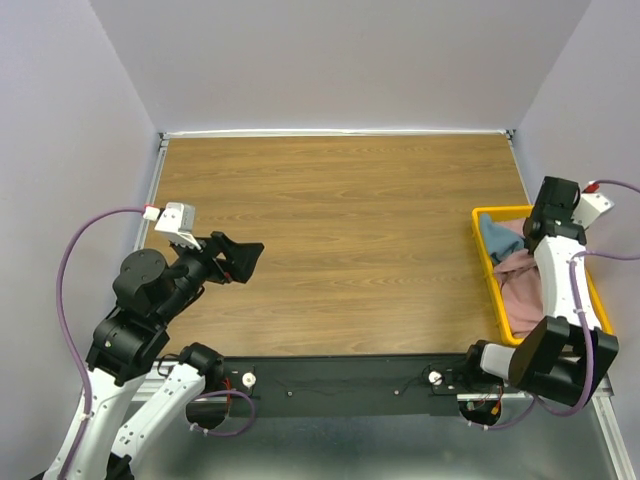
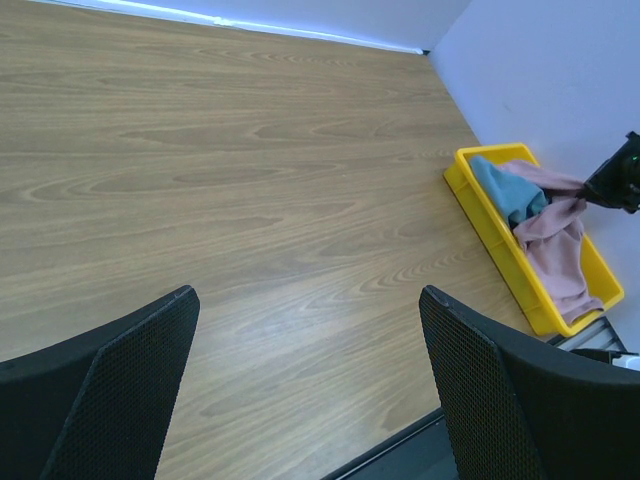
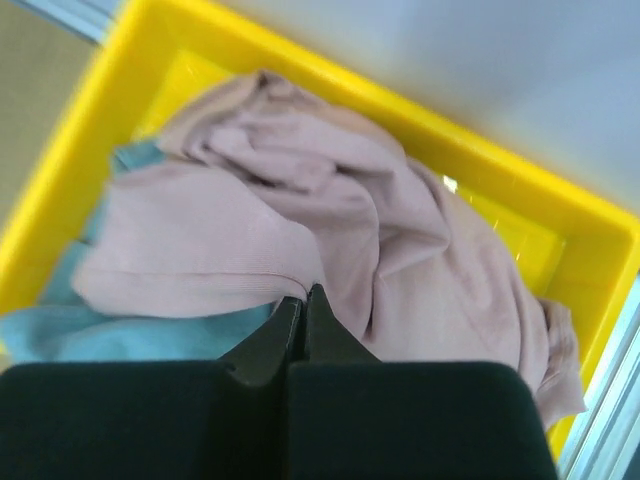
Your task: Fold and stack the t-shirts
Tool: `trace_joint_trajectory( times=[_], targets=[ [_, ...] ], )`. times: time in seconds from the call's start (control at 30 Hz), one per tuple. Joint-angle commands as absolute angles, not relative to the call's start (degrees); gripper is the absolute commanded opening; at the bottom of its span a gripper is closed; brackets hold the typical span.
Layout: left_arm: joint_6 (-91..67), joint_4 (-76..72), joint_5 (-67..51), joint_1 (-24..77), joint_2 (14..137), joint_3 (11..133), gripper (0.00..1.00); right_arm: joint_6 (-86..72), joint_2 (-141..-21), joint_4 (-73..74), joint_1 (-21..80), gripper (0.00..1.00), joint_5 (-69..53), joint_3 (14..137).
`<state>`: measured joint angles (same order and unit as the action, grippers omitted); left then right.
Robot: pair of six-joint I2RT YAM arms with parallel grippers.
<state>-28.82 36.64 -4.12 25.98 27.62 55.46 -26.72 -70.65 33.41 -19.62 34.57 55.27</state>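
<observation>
The dusty-pink t-shirt (image 1: 520,290) and the blue-grey t-shirt (image 1: 493,235) lie crumpled in the yellow bin (image 1: 489,275) at the table's right edge. My right gripper (image 1: 540,232) is over the bin. In the right wrist view its jaws (image 3: 303,293) are shut on a hem fold of the pink shirt (image 3: 300,190), with the blue shirt (image 3: 120,335) below and to the left. My left gripper (image 1: 246,258) is open and empty, held above the wood at the left. The left wrist view shows its fingers spread (image 2: 310,340) and the pink shirt (image 2: 560,250) drawn up toward the right gripper.
The wooden table (image 1: 340,230) has a metal rail along its back and left edges and grey walls around it. The bin (image 2: 500,250) sits against the right wall. A black strip with the arm bases runs along the near edge.
</observation>
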Motion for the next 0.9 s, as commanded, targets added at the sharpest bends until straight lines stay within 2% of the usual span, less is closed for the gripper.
trace_joint_trajectory(
  times=[0.0, 0.2, 0.3, 0.53, 0.57, 0.63, 0.67, 0.73, 0.77, 0.87],
  targets=[
    [-29.3, 35.0, -4.0, 26.1, 28.3, 55.0, 0.98, -23.5, -67.2, 33.7, -20.2, 0.01, 36.4, 63.4],
    [-29.4, 34.2, -3.5, 26.1, 29.1, 55.2, 0.98, -15.1, -67.9, 34.8, -20.1, 0.01, 35.9, 79.3],
    [-29.6, 33.7, -3.1, 26.2, 29.4, 55.5, 0.98, -11.2, -69.9, 35.2, -20.1, 0.01, 32.0, 89.4],
    [-30.1, 33.3, -1.7, 26.1, 29.0, 56.1, 0.98, -13.8, -74.0, 34.6, -20.0, 0.01, 4.2, 107.4],
    [-30.2, 33.3, -1.4, 26.1, 28.7, 56.2, 0.98, -16.5, -75.5, 34.2, -19.6, 0.01, -4.9, 110.4],
    [-30.4, 33.4, -1.1, 26.2, 28.7, 56.5, 0.98, -19.9, -76.2, 29.6, -18.8, 0.01, -14.0, 111.4],
    [-30.5, 33.5, -1.0, 26.2, 28.5, 56.7, 0.98, -24.6, -76.0, 26.8, -16.8, 0.01, -21.5, 111.0],
    [-30.7, 33.6, -0.4, 26.2, 28.0, 56.9, 0.98, -29.2, -75.8, 17.6, -12.5, 0.01, -25.7, 108.9],
    [-30.9, 33.7, -0.4, 26.2, 27.6, 57.0, 0.98, -30.5, -76.0, 14.4, -4.8, 0.01, -24.9, 109.1],
    [-31.3, 33.9, -0.4, 26.2, 27.0, 57.2, 0.99, -30.4, -79.3, 13.4, 7.3, 0.01, -21.7, 111.6]
  ],
)
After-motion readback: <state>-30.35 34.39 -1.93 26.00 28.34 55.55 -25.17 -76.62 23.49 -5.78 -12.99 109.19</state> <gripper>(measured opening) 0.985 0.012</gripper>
